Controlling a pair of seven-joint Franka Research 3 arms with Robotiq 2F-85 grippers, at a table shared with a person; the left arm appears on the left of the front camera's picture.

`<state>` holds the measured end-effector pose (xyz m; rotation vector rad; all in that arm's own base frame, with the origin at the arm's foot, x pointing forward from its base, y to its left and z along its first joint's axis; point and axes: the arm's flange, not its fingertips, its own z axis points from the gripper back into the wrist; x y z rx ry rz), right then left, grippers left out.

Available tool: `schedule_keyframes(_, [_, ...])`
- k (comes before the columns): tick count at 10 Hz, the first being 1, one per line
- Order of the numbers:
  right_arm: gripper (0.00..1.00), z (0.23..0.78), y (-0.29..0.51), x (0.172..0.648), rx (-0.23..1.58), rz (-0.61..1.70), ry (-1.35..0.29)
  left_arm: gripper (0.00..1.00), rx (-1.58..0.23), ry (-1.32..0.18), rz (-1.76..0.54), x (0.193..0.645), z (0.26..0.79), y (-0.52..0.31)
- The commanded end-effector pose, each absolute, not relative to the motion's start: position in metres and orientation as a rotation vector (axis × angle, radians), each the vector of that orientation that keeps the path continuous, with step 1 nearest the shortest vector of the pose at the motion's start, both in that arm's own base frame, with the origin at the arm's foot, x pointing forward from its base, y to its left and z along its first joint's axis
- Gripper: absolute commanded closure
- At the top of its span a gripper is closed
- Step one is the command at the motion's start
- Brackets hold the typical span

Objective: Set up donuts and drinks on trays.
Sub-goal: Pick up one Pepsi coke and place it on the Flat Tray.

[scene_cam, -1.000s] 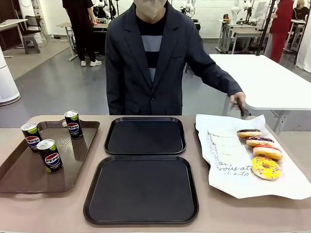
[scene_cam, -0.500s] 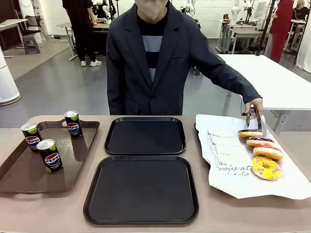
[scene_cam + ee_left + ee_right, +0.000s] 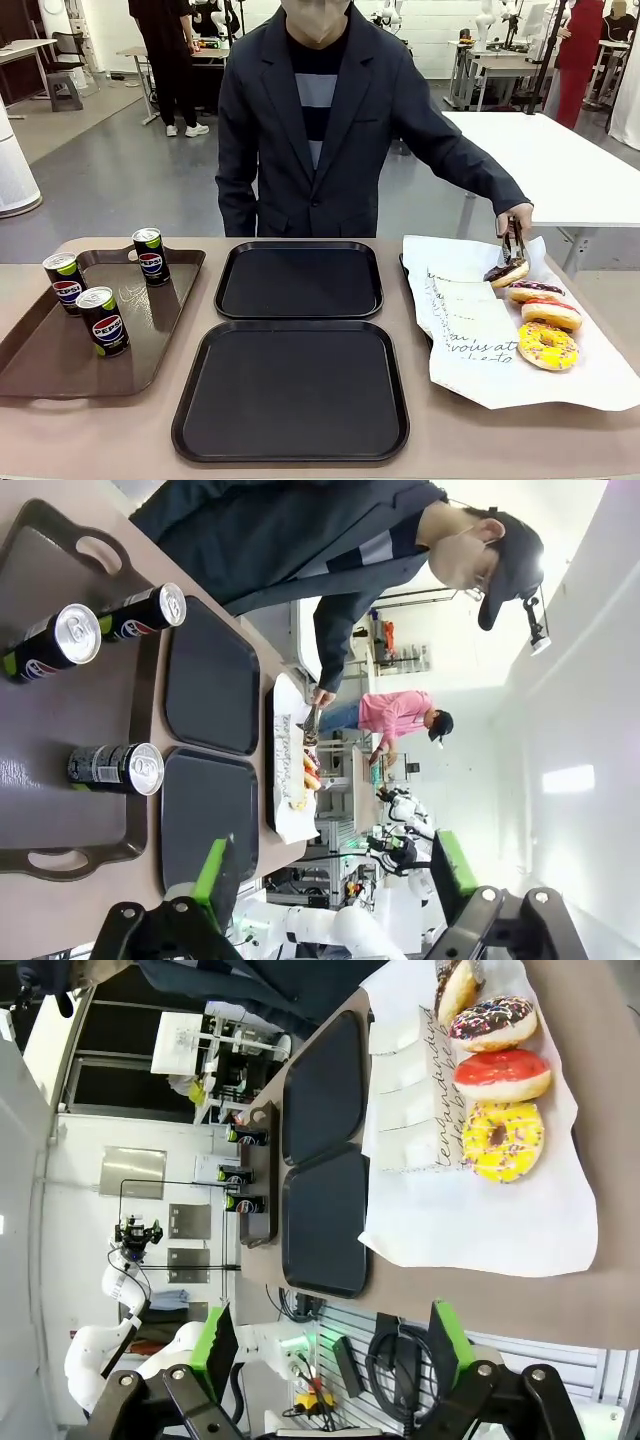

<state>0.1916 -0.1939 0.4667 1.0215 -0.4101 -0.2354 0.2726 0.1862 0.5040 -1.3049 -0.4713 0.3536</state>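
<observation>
Change: since 0.5 s ago the person's hand (image 3: 517,214) has closed the tongs (image 3: 514,243) on the farthest donut. This chocolate donut (image 3: 507,271) is now tilted, with 1 side raised off the white paper (image 3: 470,320).
Other donuts: 3 lie flat in a row on the paper, at the robot's right. They are the sprinkled chocolate donut (image 3: 535,291), then the pink donut (image 3: 551,314), then the yellow donut (image 3: 547,346) nearest the robot.
Trays: the far black tray (image 3: 299,280) and the near black tray (image 3: 292,390) lie in the middle of the table (image 3: 480,440), 1 behind the other, just beside each other. Nothing lies on them.
Drinks: 3 Pepsi cans stand upright on the brown tray (image 3: 45,355) at the robot's left. They are the nearest can (image 3: 103,321), the left can (image 3: 64,282) and the far can (image 3: 150,256), all apart from each other.
Left gripper (image 3: 335,880): jaws spread wide with nothing between them, above the table on the side of the brown tray.
Right gripper (image 3: 335,1350): jaws spread wide and holding nothing, above the table edge on the side of the paper with the donuts.
</observation>
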Motion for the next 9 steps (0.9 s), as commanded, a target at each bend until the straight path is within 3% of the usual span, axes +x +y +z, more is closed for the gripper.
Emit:
schedule_keyframes(1, [0.0, 0.4643, -0.1965, 0.1903, 1.047, -0.228, -0.419, 0.0, -1.324, -0.5, 0.363, 0.2725, 0.502, 0.1885])
schedule_keyframes(9, [0.0, 0.4643, -0.1965, 0.1903, 1.047, -0.228, -0.419, 0.0, -1.324, -0.5, 0.363, 0.2725, 0.502, 0.1885])
